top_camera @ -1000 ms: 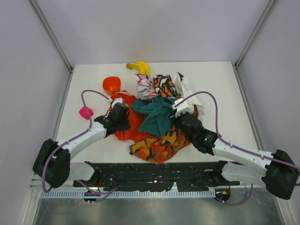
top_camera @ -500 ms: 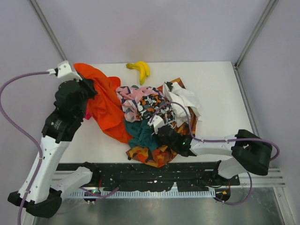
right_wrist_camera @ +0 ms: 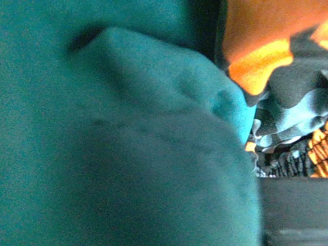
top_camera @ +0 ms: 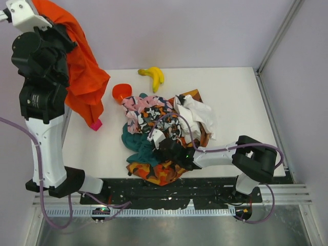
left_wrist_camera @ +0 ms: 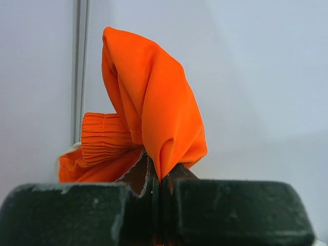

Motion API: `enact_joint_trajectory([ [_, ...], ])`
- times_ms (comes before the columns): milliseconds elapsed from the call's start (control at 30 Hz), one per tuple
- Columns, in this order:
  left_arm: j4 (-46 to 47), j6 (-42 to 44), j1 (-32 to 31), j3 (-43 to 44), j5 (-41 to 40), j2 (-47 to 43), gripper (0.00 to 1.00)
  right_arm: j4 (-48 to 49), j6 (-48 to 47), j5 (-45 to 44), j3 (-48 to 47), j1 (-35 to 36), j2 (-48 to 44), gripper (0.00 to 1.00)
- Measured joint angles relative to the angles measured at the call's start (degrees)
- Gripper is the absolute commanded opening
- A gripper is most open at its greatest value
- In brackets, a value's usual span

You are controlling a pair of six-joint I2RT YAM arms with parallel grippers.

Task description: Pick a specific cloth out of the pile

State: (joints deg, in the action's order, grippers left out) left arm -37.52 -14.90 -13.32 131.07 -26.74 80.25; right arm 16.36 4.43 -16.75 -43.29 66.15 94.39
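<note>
In the top view the left arm stands tall at the upper left of the frame. The left gripper (top_camera: 50, 20) is up near the top corner, well above the table (top_camera: 230, 92). The left wrist view shows its jaws pressed tight together on a fold of the plain orange-red cloth (left_wrist_camera: 154, 102). The fabric bunches up above the pinch, and a ribbed, gathered edge shows at the left.

From above, the orange-red cloth (top_camera: 82, 72) hangs down from that gripper in a long drape along the left side of the frame. Its lower end reaches the left edge of the table beside a small pink object (top_camera: 96, 124); whether they touch cannot be told. The cloth is apart from the pile (top_camera: 164, 123), and an orange bowl (top_camera: 122, 93) sits on the table between them.

The pile lies in the middle of the table, toward the near edge. It has a white cloth (top_camera: 197, 115) on its right, a teal cloth (top_camera: 134, 143) on its left and an orange-and-brown cloth (top_camera: 159, 171) at the bottom. Bananas (top_camera: 152, 76) lie beyond it, toward the far edge.

The right arm lies low across the lower right of the frame. The right gripper (top_camera: 156, 149) is pushed into the lower part of the pile. Its wrist view is almost filled with blurred teal fabric, so how far its jaws are open, or whether they hold anything, cannot be told.
</note>
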Motion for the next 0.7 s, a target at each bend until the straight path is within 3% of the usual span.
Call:
enact_joint_trajectory([
  [33, 0.8, 0.9, 0.5, 1.4, 0.0, 1.5, 0.00, -0.3, -0.4, 0.5, 0.1, 0.0, -0.3, 0.60],
  [267, 8.8, 8.0, 5.1, 5.0, -0.3, 13.4, 0.00, -5.9, -2.9, 5.0, 2.7, 0.7, -9.2, 0.84],
  [300, 9.2, 8.4, 5.9, 6.8, -0.3, 16.3, 0.00, -7.2, -3.6, 5.6, 3.1, 0.8, -11.4, 0.95],
  [333, 9.5, 8.8, 6.8, 8.7, -0.3, 18.9, 0.00, -8.6, -4.3, 6.1, 3.2, 0.9, -13.6, 0.99],
  [467, 11.1, 9.6, 10.3, 13.9, 0.0, 28.5, 0.00, -11.4, -7.1, 8.2, 3.2, 1.0, -21.4, 0.95],
  [700, 11.9, 9.5, 14.7, 13.9, 3.3, 32.4, 0.00, -11.7, -11.4, 11.8, 5.5, 1.0, -36.6, 0.95],
])
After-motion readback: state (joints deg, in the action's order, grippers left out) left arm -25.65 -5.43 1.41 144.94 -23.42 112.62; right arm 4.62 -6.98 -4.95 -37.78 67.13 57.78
